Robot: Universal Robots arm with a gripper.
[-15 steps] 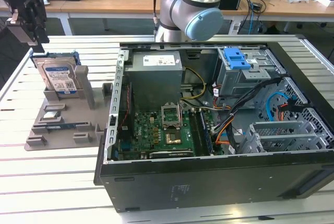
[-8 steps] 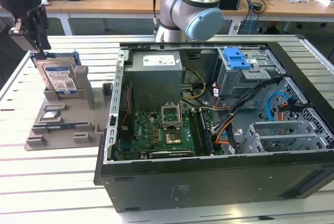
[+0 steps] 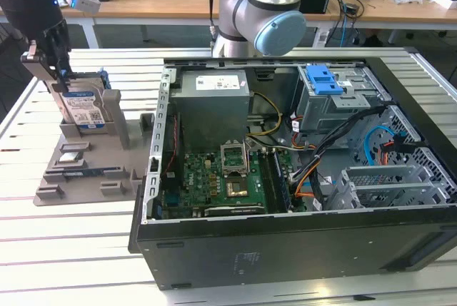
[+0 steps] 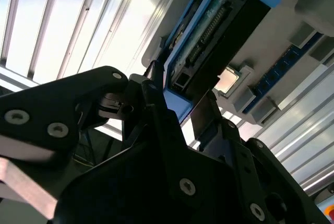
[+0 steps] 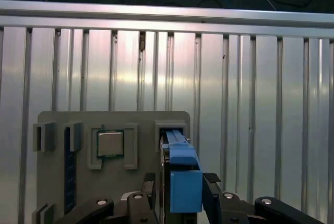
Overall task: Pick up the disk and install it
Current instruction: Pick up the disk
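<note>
The disk [image 3: 83,109] stands on edge in a slot of the grey holder plate [image 3: 86,170] at the exterior view's left, its white-and-blue label facing the camera and its blue carrier around it. My gripper [image 3: 56,70] hangs over its upper end. In the first wrist view the blue carrier [image 5: 183,179] lies between my two dark fingers [image 5: 212,182], with a thin gap on one side. In the second wrist view the disk [image 4: 222,38] sits just past the fingertips [image 4: 204,113]. The gripper is open and straddles the disk.
An open computer case [image 3: 300,242] fills the exterior view's right, with the motherboard [image 3: 228,181], cables and a drive cage carrying a blue latch [image 3: 324,78]. The arm's base [image 3: 260,13] stands behind it. The holder plate also carries a processor chip [image 5: 110,143].
</note>
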